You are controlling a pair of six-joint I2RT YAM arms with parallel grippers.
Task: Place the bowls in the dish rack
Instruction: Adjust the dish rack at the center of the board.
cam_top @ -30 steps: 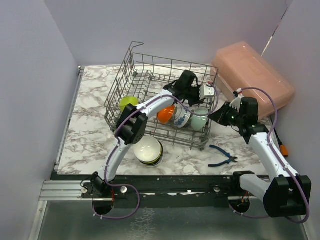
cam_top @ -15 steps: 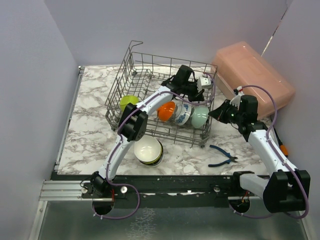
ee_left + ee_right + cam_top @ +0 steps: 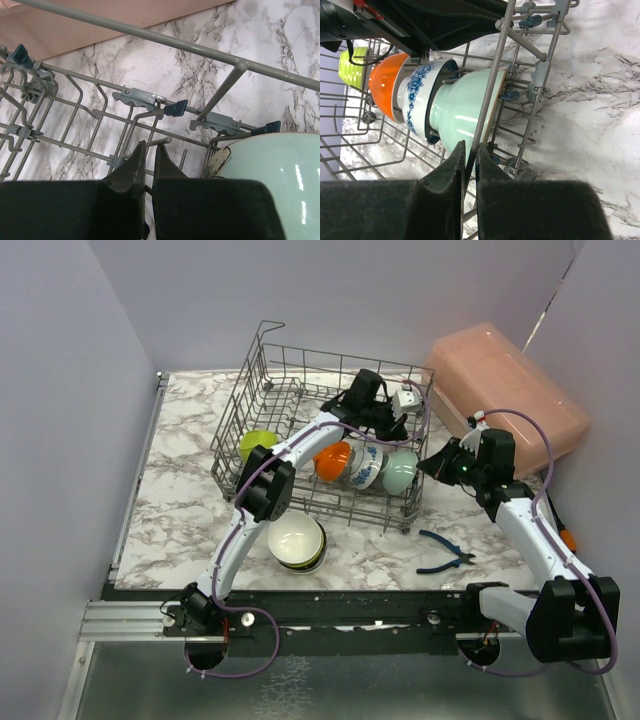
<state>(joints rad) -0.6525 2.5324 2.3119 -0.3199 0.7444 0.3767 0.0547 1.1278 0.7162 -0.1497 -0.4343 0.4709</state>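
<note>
The grey wire dish rack (image 3: 241, 400) stands mid-table. On edge inside it are a lime green bowl (image 3: 257, 445), an orange bowl (image 3: 333, 461), a blue-patterned white bowl (image 3: 362, 468) and a mint green bowl (image 3: 400, 470). A stack of bowls (image 3: 296, 540), cream on top, sits on the table in front of the rack. My left gripper (image 3: 407, 408) hangs shut and empty over the rack's right side, beside the mint bowl (image 3: 270, 170). My right gripper (image 3: 470, 146) is shut on the rack's rim wire (image 3: 493, 75) at the right edge, next to the mint bowl (image 3: 462, 107).
A pink translucent box (image 3: 505, 395) leans at the back right, close behind the rack. Blue-handled pliers (image 3: 445, 552) lie on the marble near the right arm. An orange-tipped tool (image 3: 567, 538) lies at the far right edge. Grey walls close in three sides.
My left gripper has shifted a little away from the mint bowl toward the rack's far right corner. The right gripper keeps its hold on the rim and has shifted slightly.
</note>
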